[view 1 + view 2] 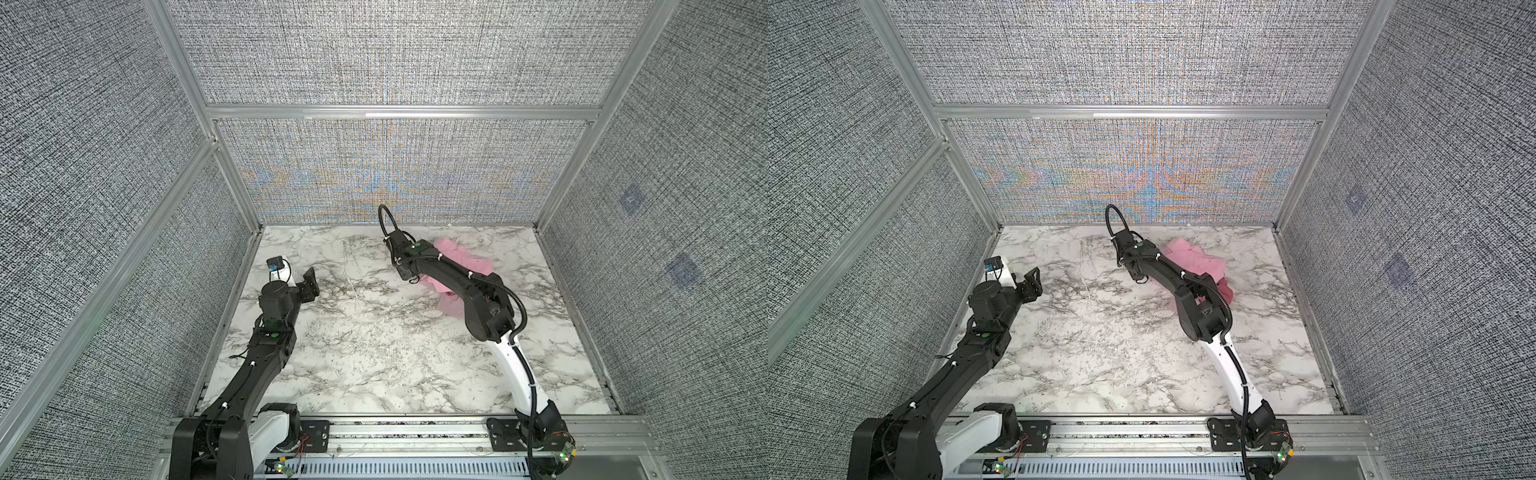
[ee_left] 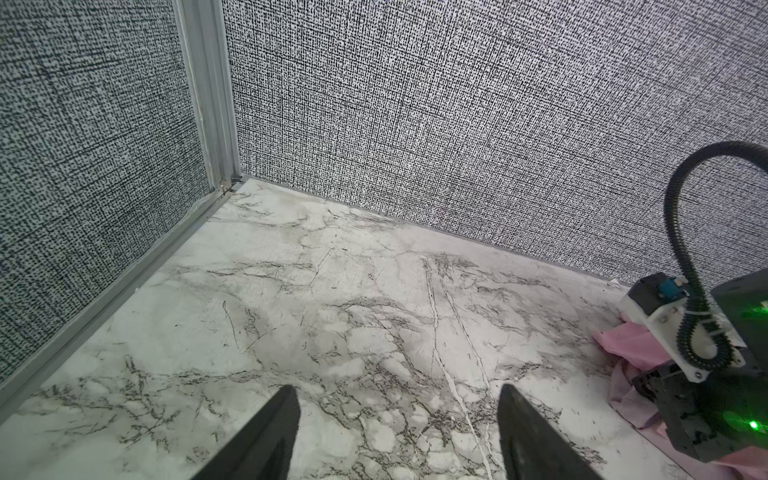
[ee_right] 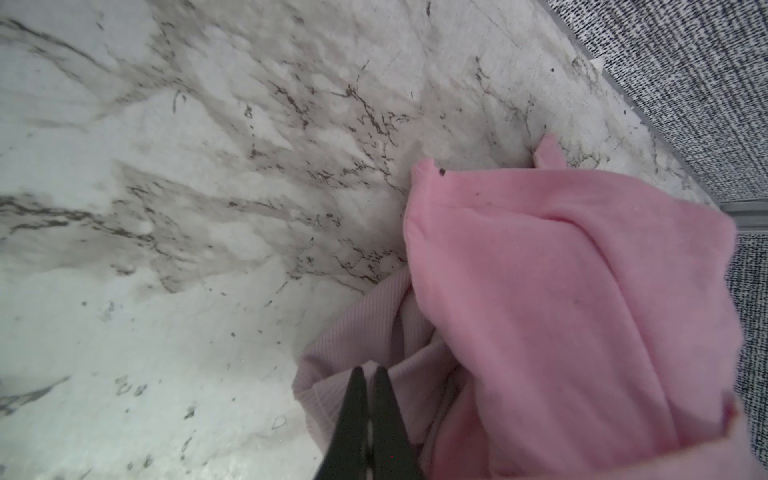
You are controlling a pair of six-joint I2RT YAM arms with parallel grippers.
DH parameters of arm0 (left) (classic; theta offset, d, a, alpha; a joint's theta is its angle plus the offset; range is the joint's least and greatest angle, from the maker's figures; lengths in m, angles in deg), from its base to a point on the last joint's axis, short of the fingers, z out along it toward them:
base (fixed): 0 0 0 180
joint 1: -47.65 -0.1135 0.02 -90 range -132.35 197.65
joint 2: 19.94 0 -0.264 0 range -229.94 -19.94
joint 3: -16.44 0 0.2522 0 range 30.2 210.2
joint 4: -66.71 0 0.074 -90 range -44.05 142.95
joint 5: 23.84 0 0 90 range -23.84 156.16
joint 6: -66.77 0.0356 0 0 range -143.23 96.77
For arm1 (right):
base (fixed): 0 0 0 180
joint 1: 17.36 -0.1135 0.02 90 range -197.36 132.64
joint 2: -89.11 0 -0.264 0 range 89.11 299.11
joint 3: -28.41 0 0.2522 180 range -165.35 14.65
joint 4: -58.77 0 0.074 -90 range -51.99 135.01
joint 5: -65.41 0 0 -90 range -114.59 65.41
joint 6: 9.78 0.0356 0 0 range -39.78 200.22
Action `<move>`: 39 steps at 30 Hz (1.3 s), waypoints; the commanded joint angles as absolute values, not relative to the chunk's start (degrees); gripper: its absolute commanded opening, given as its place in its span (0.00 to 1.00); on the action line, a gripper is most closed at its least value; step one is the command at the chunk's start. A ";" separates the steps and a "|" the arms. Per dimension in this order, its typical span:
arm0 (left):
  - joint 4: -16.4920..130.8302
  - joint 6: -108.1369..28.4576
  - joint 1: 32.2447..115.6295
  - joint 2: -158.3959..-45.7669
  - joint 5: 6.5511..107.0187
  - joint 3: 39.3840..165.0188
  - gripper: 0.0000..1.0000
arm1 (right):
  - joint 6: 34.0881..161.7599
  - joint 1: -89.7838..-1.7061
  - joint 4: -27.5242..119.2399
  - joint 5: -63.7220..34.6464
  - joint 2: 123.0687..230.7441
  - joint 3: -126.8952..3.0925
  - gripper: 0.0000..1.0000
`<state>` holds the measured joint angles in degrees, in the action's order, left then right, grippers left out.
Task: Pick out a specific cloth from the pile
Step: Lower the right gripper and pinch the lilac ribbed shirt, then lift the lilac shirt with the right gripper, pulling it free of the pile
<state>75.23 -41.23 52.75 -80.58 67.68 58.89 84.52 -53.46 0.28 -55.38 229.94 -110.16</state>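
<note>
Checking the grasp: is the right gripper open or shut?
Shut: the right gripper shows its black fingers pressed together at the pale mauve cloth's edge. Whether fabric is pinched, cannot tell.

A white marble-look tabletop [image 1: 374, 353] with grey veins is seen in both top views. The pile [image 1: 459, 259] of pink cloths is heaped on it towards the far right corner, with the pale mauve cloth [image 3: 361, 332] tucked partly under a bright pink cloth [image 3: 561, 291].

My left gripper [image 1: 1034, 281] hangs open above the marble table [image 1: 1100, 357]; my right arm [image 1: 1183, 286] overlaps the pile [image 1: 1194, 255].
</note>
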 commanded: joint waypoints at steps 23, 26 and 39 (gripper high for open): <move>74.16 -43.57 52.70 -79.20 66.61 61.23 0.77 | 88.81 -50.36 15.73 -51.30 204.02 -88.88 0.00; 74.37 -44.05 52.70 -79.31 66.04 61.44 0.77 | 89.37 -49.07 16.97 -49.70 200.37 -85.61 0.00; 73.02 -48.85 52.81 -82.67 61.52 67.69 0.75 | 92.37 -39.88 22.07 -36.91 186.12 -75.87 0.00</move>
